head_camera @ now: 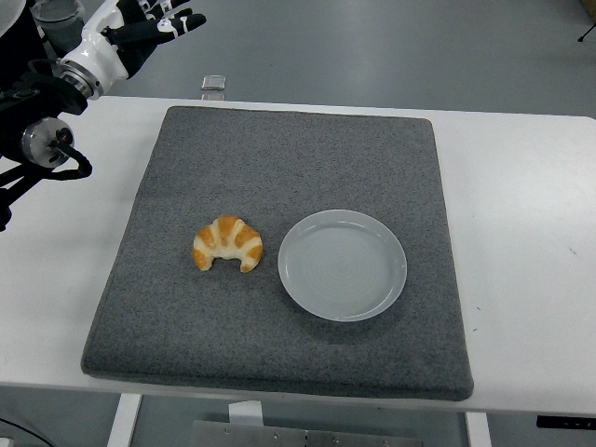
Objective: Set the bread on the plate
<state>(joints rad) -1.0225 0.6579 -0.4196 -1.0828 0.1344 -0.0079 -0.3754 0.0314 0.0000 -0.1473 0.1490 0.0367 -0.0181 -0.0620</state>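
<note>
the bread [228, 243], a croissant, lies on the grey mat [279, 168] just left of the pale plate [342, 264], close beside it but not touching. the plate holds nothing. the left hand [140, 28] is raised at the top left corner, beyond the table's [521, 186] far edge, fingers spread apart and gripping nothing, well apart from the bread. a small clear object [214, 84] sits by the far edge of the table, behind the mat. the mat between hand and bread lies bare.
</note>
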